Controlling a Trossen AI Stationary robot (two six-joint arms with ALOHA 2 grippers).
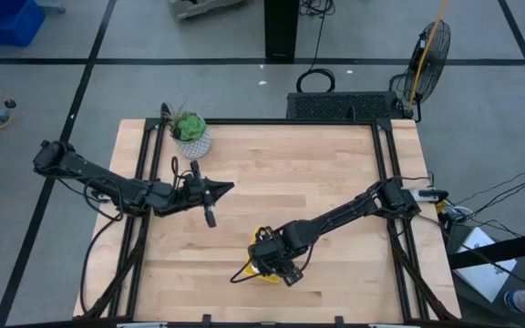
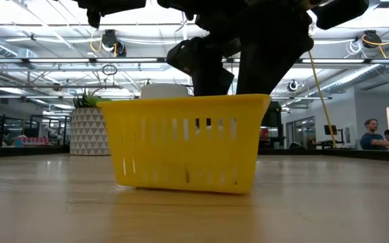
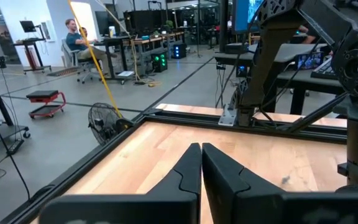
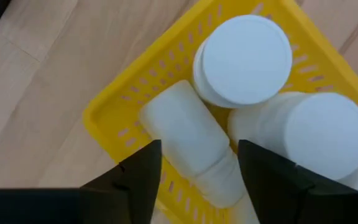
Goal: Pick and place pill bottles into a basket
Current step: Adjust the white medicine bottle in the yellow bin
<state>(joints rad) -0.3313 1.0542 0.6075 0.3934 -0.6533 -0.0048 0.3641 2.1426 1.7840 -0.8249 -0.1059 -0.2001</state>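
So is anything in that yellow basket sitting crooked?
Yes. One pill bottle lies on its side in the basket, between the right gripper's open fingers, while two others beside it stand upright, caps up.

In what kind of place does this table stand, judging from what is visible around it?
Probably a large open-plan lab or workshop office. The low view shows a high ceiling with exposed pipes and lights; the left wrist view shows desks with computers, a seated person and a floor fan.
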